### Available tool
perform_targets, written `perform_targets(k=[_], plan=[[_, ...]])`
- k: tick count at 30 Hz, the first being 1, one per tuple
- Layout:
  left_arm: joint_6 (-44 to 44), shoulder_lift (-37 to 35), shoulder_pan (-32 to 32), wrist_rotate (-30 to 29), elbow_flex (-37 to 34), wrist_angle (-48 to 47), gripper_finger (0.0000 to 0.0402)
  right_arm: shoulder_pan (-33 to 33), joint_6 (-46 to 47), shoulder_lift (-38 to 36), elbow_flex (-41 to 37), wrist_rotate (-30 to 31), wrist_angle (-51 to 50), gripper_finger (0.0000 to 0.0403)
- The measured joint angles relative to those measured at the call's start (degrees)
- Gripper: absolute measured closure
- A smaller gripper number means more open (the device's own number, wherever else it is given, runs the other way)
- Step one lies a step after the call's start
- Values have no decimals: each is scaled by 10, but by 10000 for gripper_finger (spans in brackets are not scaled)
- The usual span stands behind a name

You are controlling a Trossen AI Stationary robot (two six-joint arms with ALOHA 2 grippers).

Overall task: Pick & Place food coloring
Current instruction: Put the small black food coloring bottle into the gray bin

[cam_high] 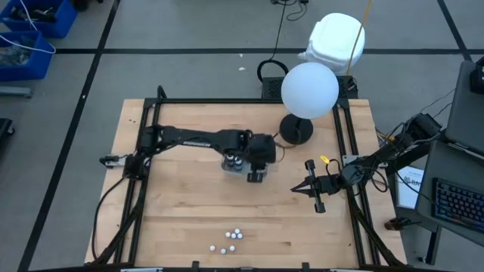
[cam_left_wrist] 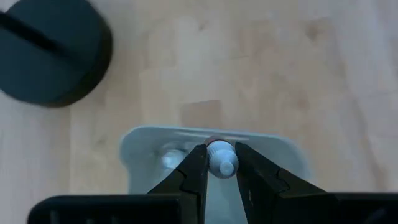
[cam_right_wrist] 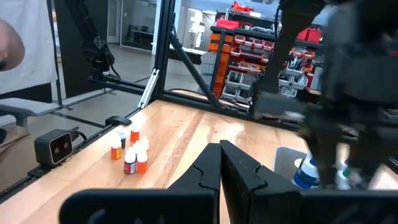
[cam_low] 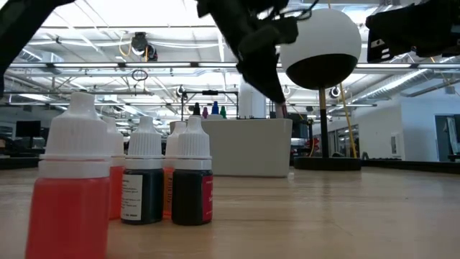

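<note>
My left hand [cam_left_wrist: 221,163] is clamped on a food coloring bottle [cam_left_wrist: 221,158] over the tray [cam_left_wrist: 143,146], right hand [cam_high: 296,189] together at three o'clock.

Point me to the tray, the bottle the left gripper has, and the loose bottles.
tray [cam_left_wrist: 273,149]: left wrist view, bare rim.
held bottle [cam_left_wrist: 220,153]: left wrist view, white cap.
loose bottles [cam_high: 231,236]: high view, cluster middle.

Left end effector [cam_left_wrist: 221,163] pinches closed mid-table; right end effector [cam_high: 296,189] rests shut.

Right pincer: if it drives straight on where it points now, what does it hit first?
Probably nothing on the table soon: the shut right pincer aims between the bottles and the tray under the left arm. Depth is unclear.
</note>
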Motion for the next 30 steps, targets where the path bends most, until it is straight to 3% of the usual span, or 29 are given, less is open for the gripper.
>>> perform_targets(k=[10,30], plan=[[0,4,51,27,-7,0,330,0,-7,0,0,1,0,403],[13,53,74,24,-8,17,330,0,-7,-2,-1,16,-2,403]])
